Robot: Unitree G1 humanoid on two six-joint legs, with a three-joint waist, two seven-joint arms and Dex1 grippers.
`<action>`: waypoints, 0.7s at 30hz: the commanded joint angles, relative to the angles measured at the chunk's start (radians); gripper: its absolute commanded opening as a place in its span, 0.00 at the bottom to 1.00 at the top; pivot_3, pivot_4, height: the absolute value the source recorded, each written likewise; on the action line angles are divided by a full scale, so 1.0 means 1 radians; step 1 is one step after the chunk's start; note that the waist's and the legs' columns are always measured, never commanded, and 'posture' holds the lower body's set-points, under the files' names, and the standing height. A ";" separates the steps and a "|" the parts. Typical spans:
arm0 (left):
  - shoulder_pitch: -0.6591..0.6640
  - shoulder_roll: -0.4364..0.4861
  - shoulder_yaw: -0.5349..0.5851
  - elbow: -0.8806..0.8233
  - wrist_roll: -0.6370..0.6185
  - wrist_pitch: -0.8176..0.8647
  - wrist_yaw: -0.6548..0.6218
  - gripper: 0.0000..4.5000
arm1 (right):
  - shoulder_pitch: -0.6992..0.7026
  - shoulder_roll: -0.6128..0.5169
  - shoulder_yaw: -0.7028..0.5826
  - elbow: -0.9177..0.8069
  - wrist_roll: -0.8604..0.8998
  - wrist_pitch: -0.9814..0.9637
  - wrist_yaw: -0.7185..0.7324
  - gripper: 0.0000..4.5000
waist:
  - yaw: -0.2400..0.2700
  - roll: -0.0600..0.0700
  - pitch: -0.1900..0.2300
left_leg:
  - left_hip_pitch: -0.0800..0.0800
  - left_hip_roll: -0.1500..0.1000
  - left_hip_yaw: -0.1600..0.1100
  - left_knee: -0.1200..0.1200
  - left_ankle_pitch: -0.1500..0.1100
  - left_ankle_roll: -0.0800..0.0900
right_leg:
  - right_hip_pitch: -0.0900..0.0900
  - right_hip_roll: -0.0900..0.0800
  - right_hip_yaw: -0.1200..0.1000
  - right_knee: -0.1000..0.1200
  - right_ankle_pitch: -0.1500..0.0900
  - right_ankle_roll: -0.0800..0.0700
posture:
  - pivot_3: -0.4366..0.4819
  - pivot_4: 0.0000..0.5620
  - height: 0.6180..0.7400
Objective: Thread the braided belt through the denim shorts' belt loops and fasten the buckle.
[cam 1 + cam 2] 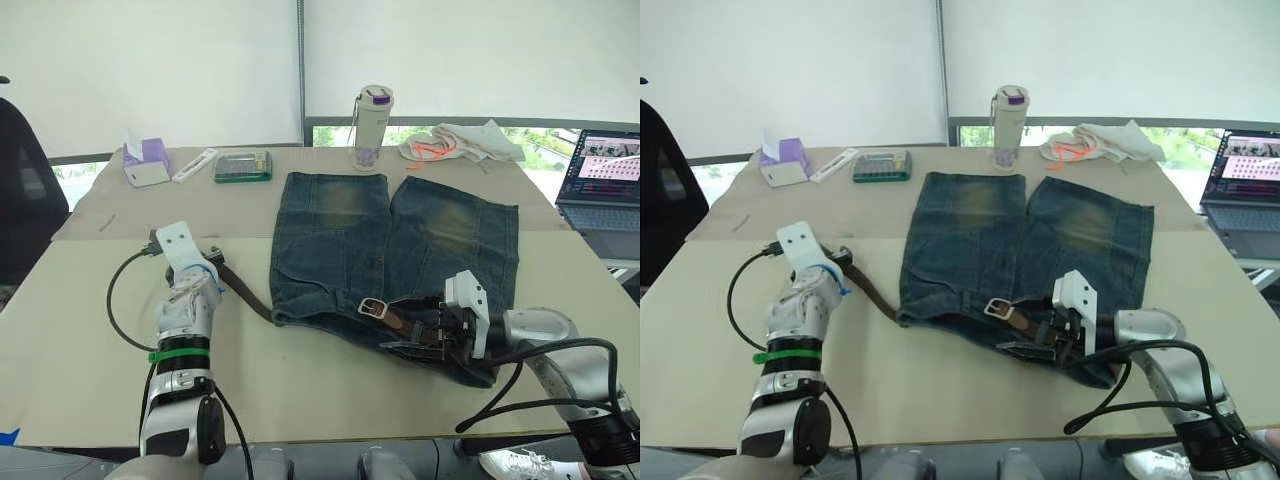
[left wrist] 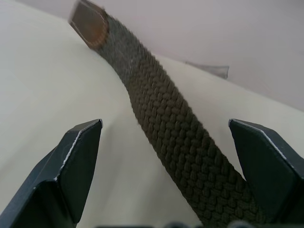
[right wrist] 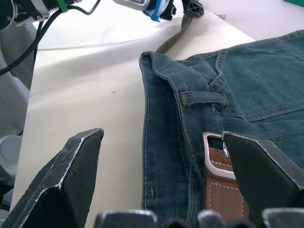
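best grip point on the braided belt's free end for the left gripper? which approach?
Take the braided belt on the flat strap just behind its brown tip, at a low slant, jaws across its width. It lies flat on the table clear of the denim shorts, and the left gripper already straddles it with jaws open.

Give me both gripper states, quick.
Left gripper: open, fingers either side of the belt, not clamped.
Right gripper: open, over the shorts waistband by the buckle, holding nothing.
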 commanded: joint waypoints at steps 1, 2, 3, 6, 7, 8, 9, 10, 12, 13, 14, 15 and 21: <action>-0.028 0.006 0.018 0.007 0.008 -0.035 0.024 0.94 | -0.018 0.005 -0.046 -0.003 0.011 -0.019 0.001 1.00 | 0.000 0.000 0.000 | 0.000 0.000 0.000 0.000 0.000 0.000 | 0.000 0.000 0.000 0.000 0.000 0.000 | 0.48 0.27 1.00; -0.025 0.006 0.024 0.002 0.007 -0.039 0.031 0.88 | -0.017 0.007 -0.048 -0.002 0.010 -0.020 -0.001 1.00 | 0.000 0.000 0.000 | 0.000 0.000 0.000 0.000 0.000 0.000 | 0.000 0.000 0.000 0.000 0.000 0.000 | 0.48 0.27 1.00; -0.022 0.004 0.030 -0.002 0.006 -0.050 0.038 0.82 | -0.017 0.008 -0.049 -0.001 0.009 -0.021 -0.002 1.00 | -0.001 -0.001 0.000 | 0.000 0.000 0.000 0.000 0.000 0.000 | -0.001 0.000 0.000 0.000 0.000 0.000 | 0.48 0.27 1.00; -0.009 -0.004 0.048 -0.021 0.003 -0.079 0.062 0.59 | -0.014 0.015 -0.050 -0.001 0.004 -0.023 -0.003 1.00 | -0.001 -0.001 0.000 | 0.000 0.000 -0.001 -0.001 0.000 -0.001 | -0.001 0.000 0.000 0.000 0.000 0.000 | 0.48 0.27 1.00; -0.006 -0.010 0.055 -0.028 0.001 -0.083 0.074 0.50 | -0.013 0.018 -0.049 -0.001 0.001 -0.023 -0.003 1.00 | -0.001 -0.001 0.000 | 0.000 0.000 -0.001 -0.001 0.000 -0.001 | -0.001 0.000 0.000 0.000 0.000 0.000 | 0.48 0.27 1.00; -0.003 -0.017 0.064 -0.035 -0.003 -0.088 0.085 0.44 | -0.012 0.020 -0.048 -0.001 -0.002 -0.024 -0.003 1.00 | -0.001 -0.001 0.000 | 0.000 0.000 -0.001 -0.001 0.001 -0.001 | -0.001 0.000 0.000 0.000 0.000 0.000 | 0.48 0.27 1.00; -0.002 -0.021 0.070 -0.038 -0.005 -0.091 0.092 0.36 | -0.013 0.022 -0.048 -0.001 -0.004 -0.024 -0.002 1.00 | -0.001 -0.001 0.000 | 0.000 0.000 -0.001 -0.001 0.001 -0.001 | -0.001 0.000 0.000 0.000 0.000 0.000 | 0.48 0.27 1.00; 0.002 -0.025 0.071 -0.044 -0.006 -0.091 0.093 0.30 | -0.014 0.024 -0.048 0.000 -0.006 -0.024 -0.001 1.00 | 0.000 -0.001 0.000 | 0.000 0.000 -0.001 -0.001 0.001 -0.001 | -0.001 0.000 0.000 0.000 0.000 0.000 | 0.48 0.27 1.00; 0.013 -0.035 0.077 -0.060 -0.009 -0.093 0.100 0.14 | -0.017 0.027 -0.048 0.003 -0.010 -0.025 0.002 1.00 | 0.000 -0.001 0.000 | 0.000 0.000 -0.001 -0.001 0.001 -0.002 | -0.001 0.000 0.000 0.000 0.000 0.000 | 0.48 0.27 1.00; 0.023 -0.039 0.079 -0.070 -0.008 -0.097 0.104 0.06 | -0.018 0.029 -0.047 0.004 -0.012 -0.025 0.002 1.00 | 0.000 -0.001 0.000 | 0.000 0.000 -0.001 -0.001 0.001 -0.002 | -0.001 0.000 0.000 0.000 0.000 0.000 | 0.48 0.27 1.00; 0.028 -0.045 0.088 -0.076 -0.011 -0.116 0.110 0.00 | -0.021 0.030 -0.047 0.004 -0.013 -0.025 0.001 1.00 | 0.000 -0.001 0.000 | 0.000 0.000 -0.001 -0.001 0.001 -0.002 | -0.001 0.000 0.000 0.000 0.000 0.000 | 0.48 0.27 1.00; 0.031 -0.049 0.096 -0.080 -0.016 -0.139 0.109 0.00 | -0.023 0.030 -0.047 0.003 -0.015 -0.024 0.001 1.00 | 0.000 -0.001 0.000 | 0.000 0.000 -0.001 -0.001 0.001 -0.002 | -0.001 0.000 0.000 0.000 0.000 0.000 | 0.48 0.27 1.00; 0.050 -0.045 0.044 -0.104 -0.056 -0.355 -0.115 0.00 | -0.032 0.041 -0.055 -0.017 -0.002 -0.001 -0.015 1.00 | 0.000 -0.001 0.000 | -0.001 0.000 0.000 -0.001 0.002 -0.004 | -0.001 0.000 -0.001 0.000 0.000 0.000 | 0.48 0.27 1.00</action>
